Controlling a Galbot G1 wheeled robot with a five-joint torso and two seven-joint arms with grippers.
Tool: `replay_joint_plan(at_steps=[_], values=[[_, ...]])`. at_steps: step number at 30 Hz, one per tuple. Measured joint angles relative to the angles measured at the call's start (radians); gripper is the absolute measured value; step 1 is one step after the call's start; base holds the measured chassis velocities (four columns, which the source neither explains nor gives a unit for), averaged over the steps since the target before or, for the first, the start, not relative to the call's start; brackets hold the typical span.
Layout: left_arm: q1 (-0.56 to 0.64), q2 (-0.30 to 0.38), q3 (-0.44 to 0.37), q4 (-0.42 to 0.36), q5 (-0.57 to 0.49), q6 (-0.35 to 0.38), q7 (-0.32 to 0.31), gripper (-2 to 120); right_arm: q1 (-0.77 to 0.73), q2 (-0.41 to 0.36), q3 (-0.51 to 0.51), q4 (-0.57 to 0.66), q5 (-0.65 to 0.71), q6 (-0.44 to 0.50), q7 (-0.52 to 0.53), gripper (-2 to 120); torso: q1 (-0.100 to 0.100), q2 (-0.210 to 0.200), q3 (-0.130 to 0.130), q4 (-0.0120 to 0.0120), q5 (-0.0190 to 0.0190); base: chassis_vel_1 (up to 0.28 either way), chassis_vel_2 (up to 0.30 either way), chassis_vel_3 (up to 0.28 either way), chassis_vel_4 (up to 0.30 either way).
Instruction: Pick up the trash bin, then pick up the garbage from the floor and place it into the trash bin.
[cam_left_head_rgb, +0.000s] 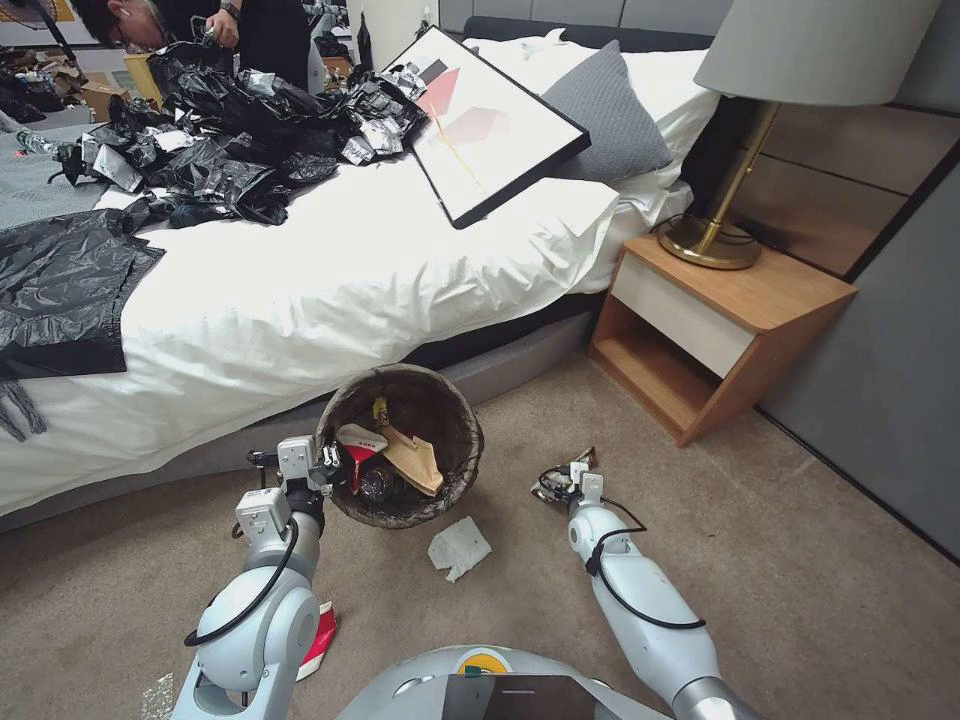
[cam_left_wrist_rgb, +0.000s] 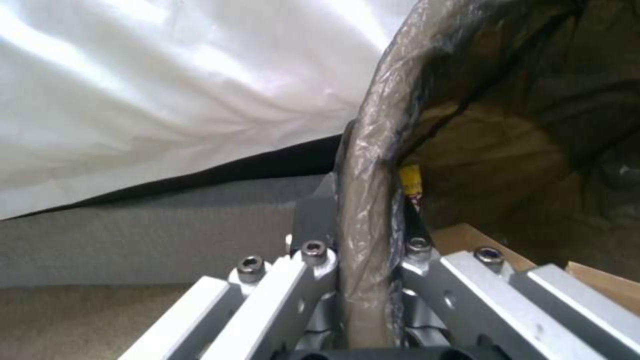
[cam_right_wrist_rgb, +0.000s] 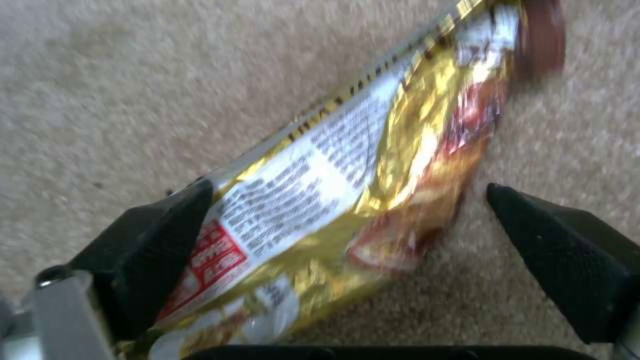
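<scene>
- Clamping the trash bin (cam_left_head_rgb: 400, 445) by its left rim, our left gripper (cam_left_head_rgb: 322, 462) has its fingers closed on the liner-wrapped edge (cam_left_wrist_rgb: 363, 210), beside the bed (cam_left_head_rgb: 300, 300).
- We see a paper cup (cam_left_head_rgb: 358, 443) and tan paper bag (cam_left_head_rgb: 415, 460) inside the trash bin.
- Our right gripper (cam_left_head_rgb: 560, 478) sits low to the right of the trash bin, pads (cam_right_wrist_rgb: 160, 235) spread wide around a gold snack wrapper (cam_right_wrist_rgb: 360, 185) on the carpet (cam_left_head_rgb: 800, 600); the wrapper touches one pad.
- A white tissue (cam_left_head_rgb: 458, 547) lies just in front of the trash bin.

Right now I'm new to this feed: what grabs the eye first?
The trash bin, partly filled, hangs before the bed, its rim clamped by the left gripper. The right gripper, open, straddles a gold wrapper on the carpet; a tissue lies nearby.
</scene>
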Motion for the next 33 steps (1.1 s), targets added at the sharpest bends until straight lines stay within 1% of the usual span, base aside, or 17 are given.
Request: replay_joint_plan(at_steps=[3, 6, 7, 9, 10, 12, 14, 16, 17, 19, 20, 23, 24, 26, 27, 28, 33], values=[[0.000, 0.000, 0.000, 0.000, 0.001, 0.000, 0.000, 4, 0.008, 0.003, 0.000, -0.022, -0.003, 0.010, -0.011, 92, 0.000, 0.000, 0.000, 0.0000, 0.0000, 0.000, 0.000, 0.000, 0.000], [0.001, 0.000, -0.001, -0.002, 0.001, 0.000, 0.000, 4, 0.016, 0.006, 0.002, -0.045, -0.011, 0.023, -0.024, 78, 0.000, 0.000, 0.000, -0.0002, -0.0006, 0.000, 0.000, 0.000, 0.000], [0.001, 0.000, -0.001, -0.002, 0.001, 0.000, 0.000, 4, 0.016, 0.006, 0.002, -0.045, -0.011, 0.023, -0.024, 78, 0.000, 0.000, 0.000, -0.0002, -0.0006, 0.000, 0.000, 0.000, 0.000], [0.001, 0.000, -0.004, -0.003, 0.001, 0.000, 0.000, 4, 0.018, 0.007, 0.003, -0.051, -0.013, 0.029, -0.027, 66, 0.000, 0.000, 0.000, -0.0004, -0.0008, 0.000, 0.000, 0.000, 0.000], [0.001, 0.000, -0.004, -0.003, 0.001, 0.000, 0.000, 4, 0.018, 0.007, 0.003, -0.051, -0.013, 0.029, -0.027, 66, 0.000, 0.000, 0.000, -0.0004, -0.0008, 0.000, 0.000, 0.000, 0.000], [0.000, 0.000, -0.004, -0.003, 0.000, 0.000, -0.001, 4, 0.020, 0.007, 0.003, -0.052, -0.013, 0.029, -0.029, 55, 0.000, 0.000, 0.000, -0.0003, -0.0007, 0.000, 0.000, 0.000, 0.000], [-0.001, 0.000, -0.004, -0.003, 0.000, 0.000, -0.001, 4, 0.020, 0.007, 0.003, -0.052, -0.013, 0.029, -0.029, 52, 0.000, 0.000, 0.000, -0.0003, -0.0007, 0.000, 0.000, 0.000, 0.000], [-0.003, 0.000, -0.002, -0.003, 0.000, 0.000, -0.001, 4, 0.021, 0.005, 0.003, -0.050, -0.013, 0.029, -0.030, 39, 0.000, 0.000, 0.000, 0.0002, -0.0001, 0.000, 0.000, 0.000, 0.000], [-0.003, 0.000, -0.002, -0.003, 0.000, 0.000, -0.001, 4, 0.021, 0.005, 0.003, -0.050, -0.013, 0.029, -0.030, 39, 0.000, 0.000, 0.000, 0.0002, -0.0001, 0.000, 0.000, 0.000, 0.000], [-0.003, 0.000, -0.002, -0.003, -0.001, 0.001, -0.001, 4, 0.021, 0.005, 0.003, -0.047, -0.013, 0.029, -0.031, 29, 0.000, 0.000, 0.000, 0.0005, 0.0003, 0.000, 0.000, 0.000, 0.000], [-0.003, 0.000, -0.002, -0.003, -0.001, 0.001, -0.001, 4, 0.021, 0.005, 0.003, -0.047, -0.013, 0.029, -0.031, 29, 0.000, 0.000, 0.000, 0.0005, 0.0003, 0.000, 0.000, 0.000, 0.000], [-0.003, 0.001, -0.002, -0.001, -0.001, 0.001, -0.001, 4, 0.020, 0.005, 0.003, -0.046, -0.014, 0.030, -0.032, 15, 0.000, 0.000, 0.000, 0.0003, 0.0003, 0.000, 0.000, 0.000, 0.000], [-0.003, 0.001, -0.002, -0.001, -0.001, 0.001, -0.001, 4, 0.020, 0.005, 0.003, -0.046, -0.014, 0.030, -0.032, 15, 0.000, 0.000, 0.000, 0.0003, 0.0003, 0.000, 0.000, 0.000, 0.000], [-0.003, 0.001, -0.002, -0.001, -0.001, 0.002, -0.001, 4, 0.019, 0.006, 0.003, -0.045, -0.018, 0.033, -0.032, 5, 0.000, 0.000, 0.000, 0.0004, 0.0005, 0.000, 0.000, 0.000, 0.000], [-0.003, 0.001, -0.002, -0.001, -0.001, 0.002, -0.001, 4, 0.019, 0.006, 0.003, -0.045, -0.018, 0.033, -0.032, 5, 0.000, 0.000, 0.000, 0.0004, 0.0005, 0.000, 0.000, 0.000, 0.000], [-0.003, 0.001, -0.003, -0.001, -0.001, 0.002, -0.001, 4, 0.018, 0.007, 0.003, -0.044, -0.020, 0.034, -0.032, 0, 0.000, 0.000, 0.000, 0.0001, 0.0003, 0.000, 0.000, 0.000, 0.000], [-0.001, 0.001, -0.003, -0.001, -0.001, 0.002, -0.001, 4, 0.017, 0.006, 0.003, -0.041, -0.022, 0.038, -0.032, 0, 0.000, 0.000, 0.000, 0.0001, 0.0003, 0.000, 0.000, 0.000, 0.000]])
